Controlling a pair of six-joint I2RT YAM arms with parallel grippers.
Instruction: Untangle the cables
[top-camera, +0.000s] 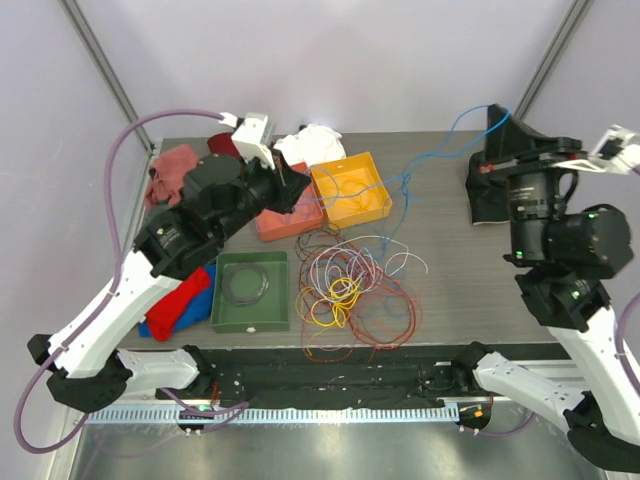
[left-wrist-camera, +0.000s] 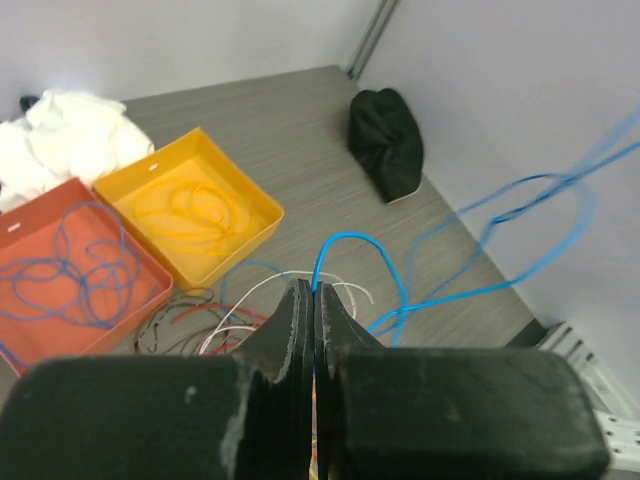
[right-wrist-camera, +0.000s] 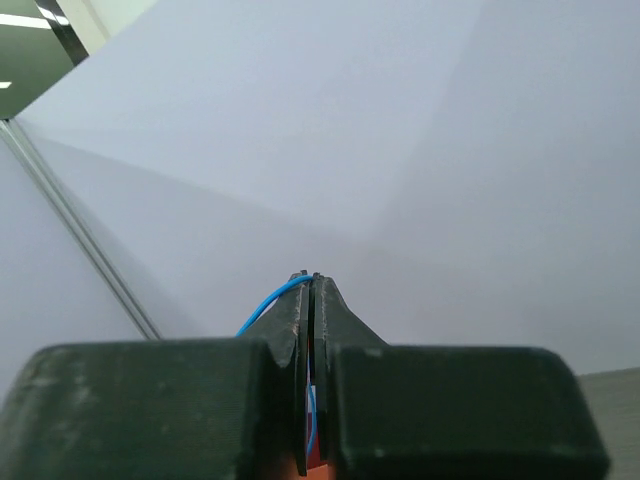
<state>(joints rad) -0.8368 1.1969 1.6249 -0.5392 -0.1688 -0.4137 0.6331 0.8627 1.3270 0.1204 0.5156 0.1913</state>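
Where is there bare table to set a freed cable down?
Right of the cable tangle, nearer than the black cloth, is bare. So is the strip behind the yellow tray, under the blue cable. Left half is crowded.

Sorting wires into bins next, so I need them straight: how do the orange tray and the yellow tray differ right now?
Contents: the orange tray holds mostly blue wire loops; the yellow tray holds yellow wire matching its own colour.
View: from above, the left gripper hides part of the orange tray, while the yellow tray shows whole.
Shared: both are open square trays, side by side at the back of the table.
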